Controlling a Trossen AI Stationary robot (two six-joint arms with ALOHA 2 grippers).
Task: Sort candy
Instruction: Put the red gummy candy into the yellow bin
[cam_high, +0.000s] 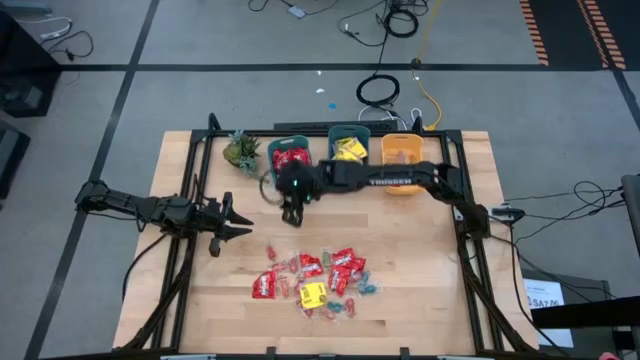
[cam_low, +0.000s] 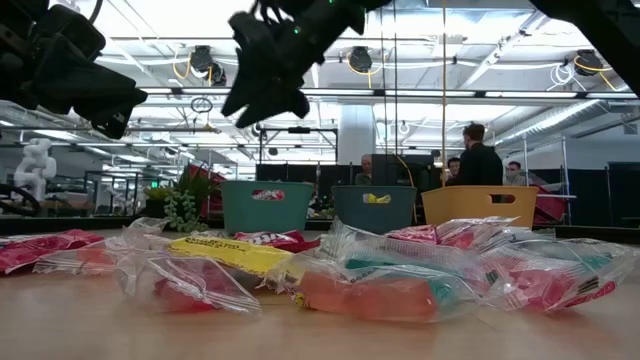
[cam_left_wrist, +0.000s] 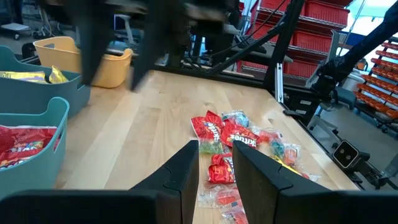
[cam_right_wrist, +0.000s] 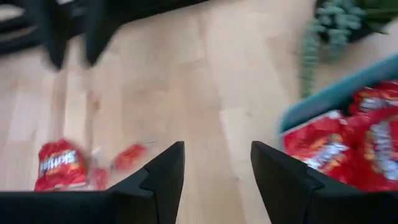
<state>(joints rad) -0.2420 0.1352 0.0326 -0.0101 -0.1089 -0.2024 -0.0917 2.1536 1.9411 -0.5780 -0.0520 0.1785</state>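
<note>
- The candy (cam_high: 318, 280) is seen heaped on the near middle of the bench (cam_high: 420, 300): red packets, a yellow packet and small clear-wrapped pieces, lying loose and overlapping, so most of the sorting is judged not yet done.
- Three bins are lined along the far edge: a teal bin (cam_high: 290, 155) with red packets, a second teal bin (cam_high: 349, 148) with yellow packets, and a yellow bin (cam_high: 402, 152) whose contents cannot be made out. One colour per bin is suggested.
- The right tool (cam_high: 292, 212) is held above the bench just beside the red-packet bin, between it and the heap. Its fingers are parted and nothing is seen between them in the right wrist view; a spot beside the bin suits a drop there or a reach to the heap.
- The left tool (cam_high: 232, 226) is parked well above the bench near the left side, pointed at the heap. Its fingers are partly apart with nothing gripped, so it is judged to be waiting clear of the right arm.
- A small plant (cam_high: 241, 151) is set beside the first bin, apart from the candy.
</note>
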